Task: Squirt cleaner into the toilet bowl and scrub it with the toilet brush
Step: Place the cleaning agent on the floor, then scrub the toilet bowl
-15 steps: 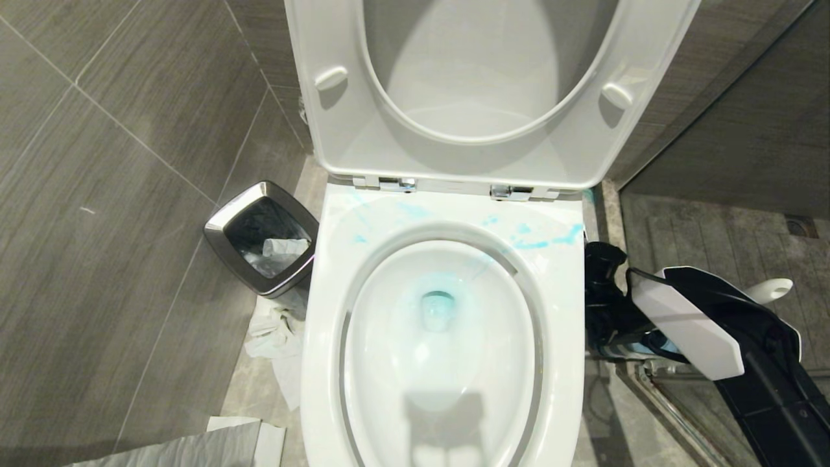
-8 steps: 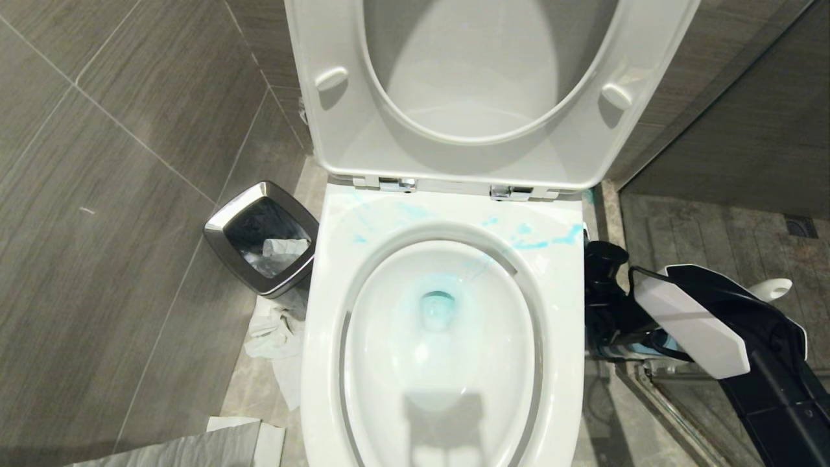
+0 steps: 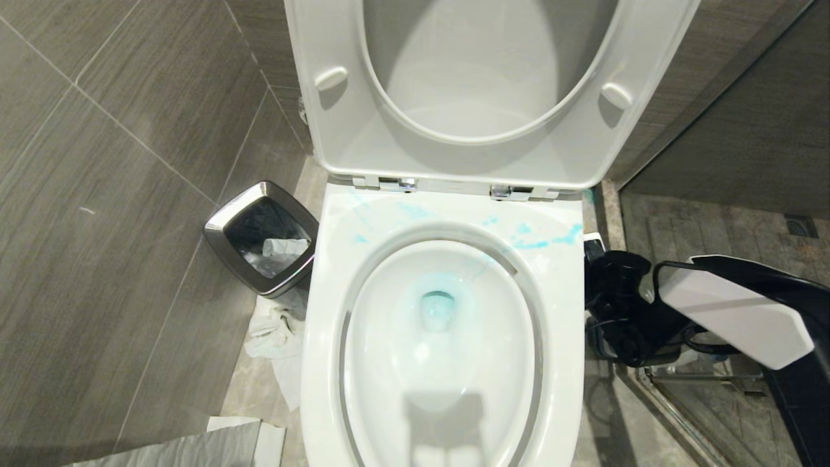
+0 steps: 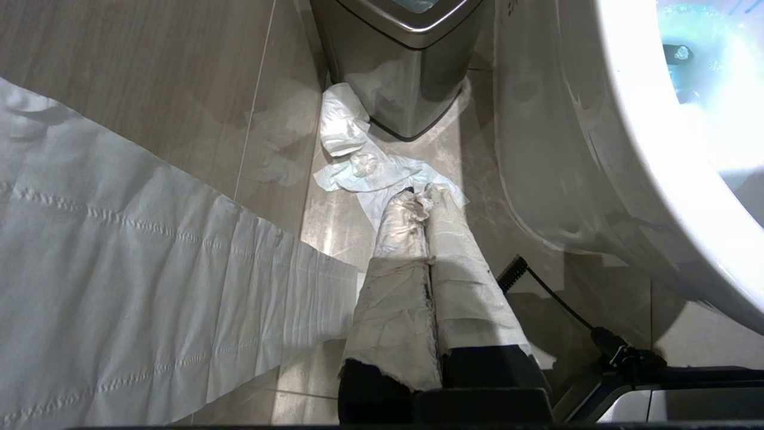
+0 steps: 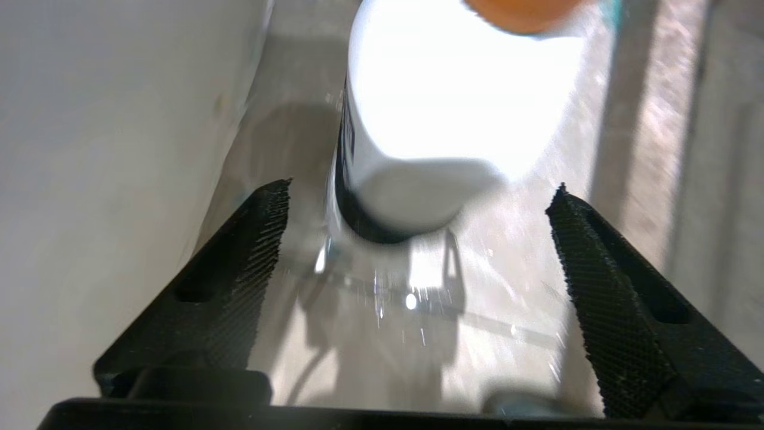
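- The right gripper (image 5: 418, 239) has its two black ribbed fingers (image 5: 239, 280) spread wide, with nothing between them touching either pad; it holds nothing.
- Just ahead of that gap stands the cleaner (image 5: 441, 119), a white bottle with an orange cap, upright on the wet floor (image 5: 418, 310) and apart from both fingers.
- In the head view the right gripper (image 3: 613, 305) sits low on the floor just beside the right flank of the toilet bowl (image 3: 557, 363); the bottle itself is hidden there behind the arm.
- The bowl's seat and lid are raised. Blue liquid pools around the drain and streaks the back of the rim, so I judge the squirting done and the bottle set down: the step in hand is letting go of the cleaner and clearing away from it.
- The toilet brush shows in none of the current views; its place cannot be told from here.
- The next move, as I judge it, calls for backing the open gripper straight away from the bottle without tipping it, then finding the brush handle and closing on it for the scrub.
- The left gripper (image 4: 418, 200) is closed, its fingers (image 4: 397, 269) wrapped in paper, hanging low near the waste bin (image 4: 406, 77) and the crumpled tissue (image 4: 358, 164) on the floor; it looks parked.
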Controlling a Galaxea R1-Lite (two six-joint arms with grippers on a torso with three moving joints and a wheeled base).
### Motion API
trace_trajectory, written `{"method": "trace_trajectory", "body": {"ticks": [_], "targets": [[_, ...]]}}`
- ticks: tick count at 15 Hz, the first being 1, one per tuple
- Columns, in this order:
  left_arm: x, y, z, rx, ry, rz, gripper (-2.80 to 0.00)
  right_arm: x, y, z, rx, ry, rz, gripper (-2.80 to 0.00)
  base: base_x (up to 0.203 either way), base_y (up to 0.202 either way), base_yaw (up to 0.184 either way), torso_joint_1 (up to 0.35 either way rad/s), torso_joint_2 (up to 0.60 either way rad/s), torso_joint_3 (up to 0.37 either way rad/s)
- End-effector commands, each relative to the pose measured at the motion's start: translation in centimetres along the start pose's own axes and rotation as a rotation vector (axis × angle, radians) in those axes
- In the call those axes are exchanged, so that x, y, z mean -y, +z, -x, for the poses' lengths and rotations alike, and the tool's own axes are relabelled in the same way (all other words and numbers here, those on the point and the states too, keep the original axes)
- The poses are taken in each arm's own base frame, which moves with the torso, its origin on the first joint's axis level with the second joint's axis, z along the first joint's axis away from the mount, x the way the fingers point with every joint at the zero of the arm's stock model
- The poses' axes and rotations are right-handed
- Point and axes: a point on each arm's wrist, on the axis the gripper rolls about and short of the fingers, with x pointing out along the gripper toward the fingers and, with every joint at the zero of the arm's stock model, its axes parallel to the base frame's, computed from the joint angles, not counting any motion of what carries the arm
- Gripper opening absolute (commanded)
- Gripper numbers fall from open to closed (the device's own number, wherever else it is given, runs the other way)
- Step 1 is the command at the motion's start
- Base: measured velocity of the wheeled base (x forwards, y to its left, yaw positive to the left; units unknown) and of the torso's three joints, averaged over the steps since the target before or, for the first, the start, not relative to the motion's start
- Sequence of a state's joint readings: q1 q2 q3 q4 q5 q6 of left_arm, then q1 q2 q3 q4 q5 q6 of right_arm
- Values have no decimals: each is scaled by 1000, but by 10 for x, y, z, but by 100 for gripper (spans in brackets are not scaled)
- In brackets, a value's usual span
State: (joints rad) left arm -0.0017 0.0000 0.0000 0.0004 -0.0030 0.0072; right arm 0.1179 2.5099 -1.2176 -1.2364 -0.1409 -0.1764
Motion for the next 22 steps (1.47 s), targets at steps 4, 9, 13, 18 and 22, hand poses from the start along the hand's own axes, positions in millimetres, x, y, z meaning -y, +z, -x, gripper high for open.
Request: {"method": "trace_trajectory", "body": {"ticks": [4,9,13,18,22], "targets": [[0,0,0,-1,0,0,-280,34,101,119,63,-9,-8,0,0,0,0,0,0,0],[0,0,0,-1,0,0,-280,63,158,253,176,-43,-6,0,0,0,0,0,0,0],[0,0,0,-1,0,0,-280,81,177,345,147,-90,-3,0,0,0,0,0,0,0],[0,0,0,-1,0,0,-280,97,174,438,-126,-111,38,0,0,0,0,0,0,0],[0,0,0,-1,0,0,-280,95,168,437,-215,-84,-3,0,0,0,0,0,0,0]]}}
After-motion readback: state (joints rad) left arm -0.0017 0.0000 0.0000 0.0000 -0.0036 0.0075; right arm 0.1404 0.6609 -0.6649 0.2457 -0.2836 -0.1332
